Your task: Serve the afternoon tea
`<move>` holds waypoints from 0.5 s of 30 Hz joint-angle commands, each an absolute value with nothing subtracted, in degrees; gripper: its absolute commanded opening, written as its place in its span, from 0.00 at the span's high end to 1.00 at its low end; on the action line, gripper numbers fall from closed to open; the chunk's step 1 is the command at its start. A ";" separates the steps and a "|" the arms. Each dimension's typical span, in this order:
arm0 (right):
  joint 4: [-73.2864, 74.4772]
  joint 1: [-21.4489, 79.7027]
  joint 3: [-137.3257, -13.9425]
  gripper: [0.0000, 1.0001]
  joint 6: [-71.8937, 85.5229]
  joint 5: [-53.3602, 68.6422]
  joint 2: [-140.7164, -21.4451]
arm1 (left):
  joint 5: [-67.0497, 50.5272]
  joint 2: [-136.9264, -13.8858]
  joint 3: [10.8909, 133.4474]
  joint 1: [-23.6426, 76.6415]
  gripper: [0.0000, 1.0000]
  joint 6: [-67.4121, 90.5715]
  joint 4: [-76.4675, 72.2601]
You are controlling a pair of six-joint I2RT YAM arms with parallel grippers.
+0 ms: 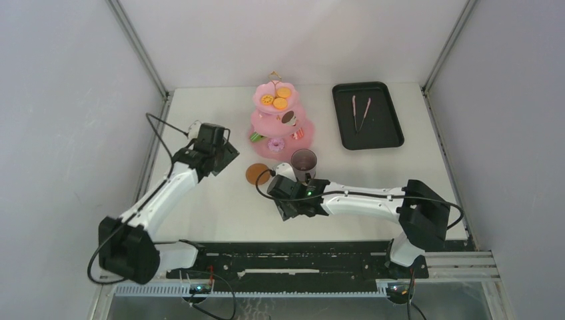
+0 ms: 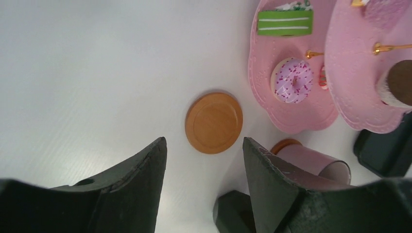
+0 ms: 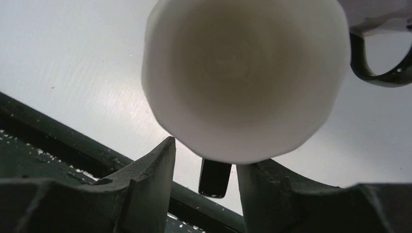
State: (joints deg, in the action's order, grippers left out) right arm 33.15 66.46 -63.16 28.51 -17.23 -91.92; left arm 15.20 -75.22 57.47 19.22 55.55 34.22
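Note:
The pink three-tier stand with toy pastries is at the back centre. In front of it a dark mug stands on a brown coaster. A second coaster lies bare to its left. My left gripper hovers open just short of the bare coaster and holds nothing. My right gripper is beside the mug. In the right wrist view a mug's pale round face looms close. Its black handle sits between the parted fingers, with gaps on both sides.
A black tray with thin tongs lies at the back right. Another dark mug handle shows at the upper right of the right wrist view. The black rail runs along the table's near edge.

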 commanded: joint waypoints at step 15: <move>28.63 68.47 -69.91 1.00 36.66 -21.71 -99.20 | 22.18 -43.39 47.69 19.90 0.37 56.55 43.87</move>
State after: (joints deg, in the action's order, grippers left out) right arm 29.52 66.63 -64.40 33.58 -18.96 -98.21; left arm 20.40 -46.85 47.81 19.66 58.00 40.69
